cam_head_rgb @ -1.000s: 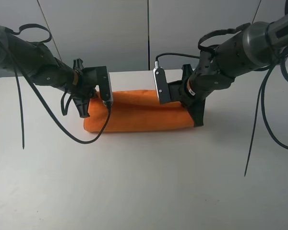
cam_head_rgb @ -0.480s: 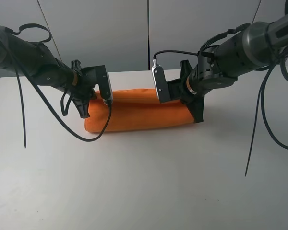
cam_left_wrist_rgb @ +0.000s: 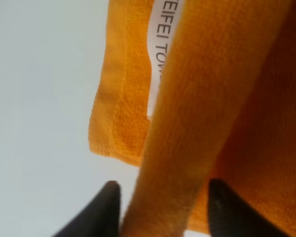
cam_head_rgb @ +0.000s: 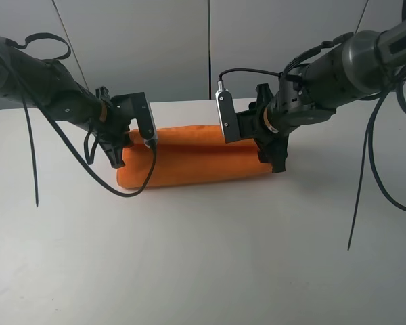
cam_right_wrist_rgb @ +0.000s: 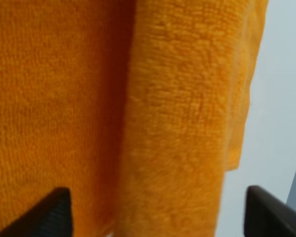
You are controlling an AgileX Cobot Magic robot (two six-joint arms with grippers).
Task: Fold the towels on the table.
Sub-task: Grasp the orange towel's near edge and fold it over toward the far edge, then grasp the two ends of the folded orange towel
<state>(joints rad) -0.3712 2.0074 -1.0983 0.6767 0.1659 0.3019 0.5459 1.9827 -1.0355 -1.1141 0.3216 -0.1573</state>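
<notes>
The white table (cam_head_rgb: 203, 271) carries one orange towel (cam_head_rgb: 196, 164), which lies as a long doubled band across the far middle of the tabletop. Everything else is best placed from that towel.

The left gripper (cam_head_rgb: 116, 150) sits at the towel's left end. In its wrist view the left gripper (cam_left_wrist_rgb: 163, 210) has its two dark fingers pressed against either side of a raised ridge of the towel (cam_left_wrist_rgb: 246, 123), so it looks clamped on the cloth.

The right gripper (cam_head_rgb: 274, 154) sits at the towel's right end. Its wrist view shows the right gripper (cam_right_wrist_rgb: 160, 217) with its fingers spread wide. A thick roll of the towel (cam_right_wrist_rgb: 182, 123) runs between them, and bare table shows between the roll and one finger, so I read it as not pinching anything.

A small white printed label (cam_left_wrist_rgb: 160, 54) lies on the lower layer just beside the ridge, near the towel's left corner.

My judgement is that the first lengthwise fold is laid (the band is already two layers deep) and the arms are between settling it and taking hold for the next fold. The next move calls for both grippers to open fully, let go of the towel and lift away. After that, one end would be carried over to meet the other without dragging the lower layer askew.
</notes>
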